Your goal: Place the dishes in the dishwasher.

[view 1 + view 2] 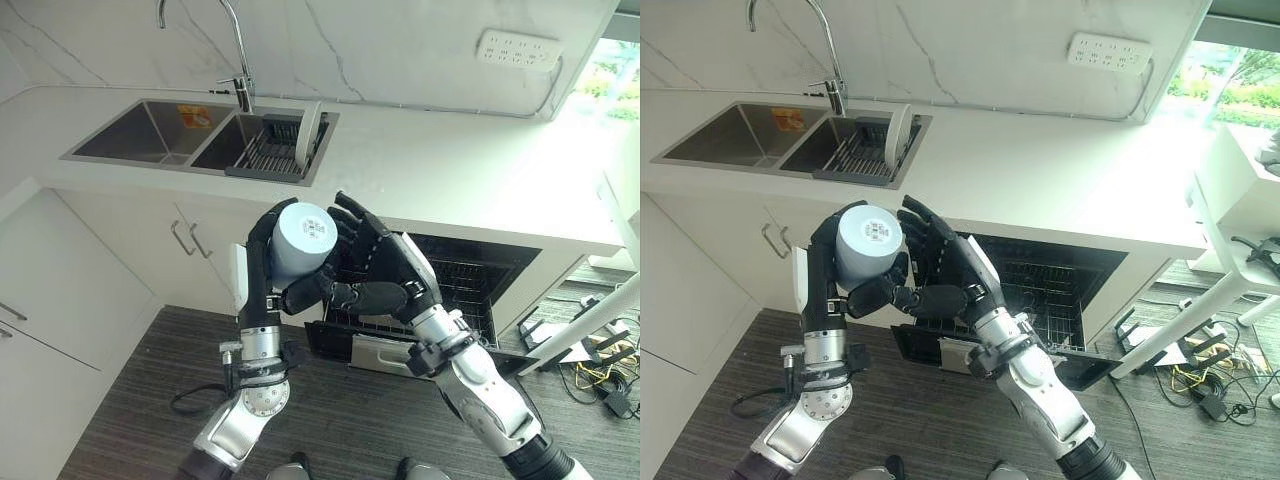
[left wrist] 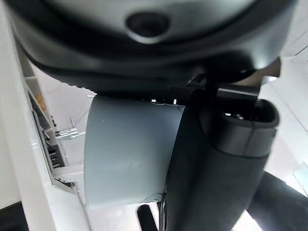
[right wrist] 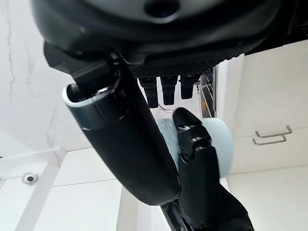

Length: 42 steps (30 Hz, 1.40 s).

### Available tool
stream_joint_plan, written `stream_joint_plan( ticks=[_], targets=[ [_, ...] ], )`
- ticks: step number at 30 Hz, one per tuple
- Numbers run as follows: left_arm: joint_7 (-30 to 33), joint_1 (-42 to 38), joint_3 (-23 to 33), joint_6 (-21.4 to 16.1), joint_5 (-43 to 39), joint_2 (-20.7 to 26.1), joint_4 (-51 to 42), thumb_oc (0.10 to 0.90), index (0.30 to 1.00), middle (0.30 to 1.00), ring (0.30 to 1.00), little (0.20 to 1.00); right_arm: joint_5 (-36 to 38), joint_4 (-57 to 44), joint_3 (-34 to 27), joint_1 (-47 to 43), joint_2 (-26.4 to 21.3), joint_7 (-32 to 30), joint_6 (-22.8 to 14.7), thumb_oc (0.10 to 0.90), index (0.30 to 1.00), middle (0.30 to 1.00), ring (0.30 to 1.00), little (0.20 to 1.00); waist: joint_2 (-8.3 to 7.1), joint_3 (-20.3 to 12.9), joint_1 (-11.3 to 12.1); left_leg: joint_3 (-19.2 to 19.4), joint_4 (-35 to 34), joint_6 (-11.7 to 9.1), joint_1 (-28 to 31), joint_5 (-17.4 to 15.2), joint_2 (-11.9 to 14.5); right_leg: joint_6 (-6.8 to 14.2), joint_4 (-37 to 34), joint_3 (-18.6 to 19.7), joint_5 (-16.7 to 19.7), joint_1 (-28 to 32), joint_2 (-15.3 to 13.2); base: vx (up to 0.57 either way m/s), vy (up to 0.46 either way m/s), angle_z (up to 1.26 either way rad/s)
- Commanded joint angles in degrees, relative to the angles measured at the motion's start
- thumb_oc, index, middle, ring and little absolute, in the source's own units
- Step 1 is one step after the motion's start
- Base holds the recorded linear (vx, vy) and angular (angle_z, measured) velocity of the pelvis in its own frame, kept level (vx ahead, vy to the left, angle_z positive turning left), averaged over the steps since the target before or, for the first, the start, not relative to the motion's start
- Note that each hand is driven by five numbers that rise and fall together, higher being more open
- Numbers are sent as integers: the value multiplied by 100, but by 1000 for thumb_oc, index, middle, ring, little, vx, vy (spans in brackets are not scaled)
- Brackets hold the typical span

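A pale blue-grey cup (image 1: 300, 240) is held up in front of the open dishwasher (image 1: 462, 283), its base turned toward my head. My left hand (image 1: 256, 272) is shut on it, fingers curled round its left side. My right hand (image 1: 388, 268) stands open right beside the cup, fingers spread upward behind it and thumb reaching across under it. The left wrist view has the cup (image 2: 127, 154) against the hand's palm. In the right wrist view the cup (image 3: 220, 139) sits between thumb and fingers. A white plate (image 1: 308, 135) stands upright in the sink's rack.
The dishwasher's door (image 1: 372, 348) hangs open low below my hands, with the dark rack behind. A double sink (image 1: 150, 135) with a faucet (image 1: 241, 62) lies on the far left of the counter (image 1: 450, 175). White cabinets (image 1: 70, 280) stand left; a white table leg (image 1: 590, 320) and cables sit right.
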Motion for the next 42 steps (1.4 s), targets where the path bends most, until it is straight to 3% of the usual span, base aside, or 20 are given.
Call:
stream_joint_plan(
  ticks=[1,11,31,32,33,34,39,40,41,42],
  targets=[
    [255,-687,-108,-568,495,73,-504,400,300,300,300,300,268,-425,-157,-796,271,66,-481,800,900,900,900,900,-127,-151,-7,-353,541,-56,56,-1110,89,303,-189,249,-610,482,70,0,0,0],
    [303,-767,-393,-671,628,19,-331,400,300,300,300,300,400,-337,-47,-1068,389,-49,-361,800,900,900,900,900,-148,-142,34,-344,541,-64,62,-1112,109,299,-189,236,-610,491,69,2,-4,2],
    [700,-790,-529,-481,847,39,-340,400,300,300,300,300,305,-140,149,-1231,535,-355,-290,800,900,900,900,900,-141,-85,96,-419,541,-42,82,-1119,48,290,-189,262,-603,508,74,0,0,0],
    [732,-784,-533,-492,861,44,-329,400,300,300,300,300,307,-122,159,-1220,528,-357,-316,744,815,815,815,815,-140,-82,97,-418,541,-40,86,-1121,49,291,-189,261,-605,512,72,0,0,0],
    [728,-779,-517,-494,864,47,-335,400,300,300,300,300,299,-113,163,-1210,535,-354,-323,729,794,794,794,794,-139,-81,99,-422,541,-39,89,-1121,46,291,-189,261,-603,513,73,0,0,0],
    [767,-777,-525,-485,891,46,-329,400,300,300,300,300,271,-98,174,-1218,555,-364,-315,599,599,599,599,599,-136,-76,102,-430,541,-37,89,-1120,41,289,-189,263,-602,513,75,0,0,0],
    [867,-759,-518,-407,963,51,-350,400,300,300,300,300,261,-81,203,-1209,556,-400,-338,533,500,500,500,500,-137,-67,113,-447,541,-28,99,-1132,19,287,-189,283,-607,517,83,0,0,0],
    [874,-765,-515,-392,960,53,-344,400,300,300,300,300,252,-77,205,-1209,558,-386,-351,499,448,448,448,448,-137,-67,113,-448,541,-26,99,-1133,16,288,-189,284,-606,517,84,0,0,0],
    [880,-769,-512,-384,955,56,-342,400,300,300,300,300,232,-78,203,-1210,560,-373,-365,409,314,314,314,314,-136,-64,112,-450,541,-24,100,-1134,13,288,-189,287,-606,516,85,0,0,0],
    [887,-766,-511,-386,951,61,-337,400,300,300,300,300,205,-95,198,-1210,556,-372,-369,400,300,300,300,300,-137,-63,112,-452,541,-23,102,-1132,11,289,-189,288,-602,516,86,0,0,0]
  ],
)
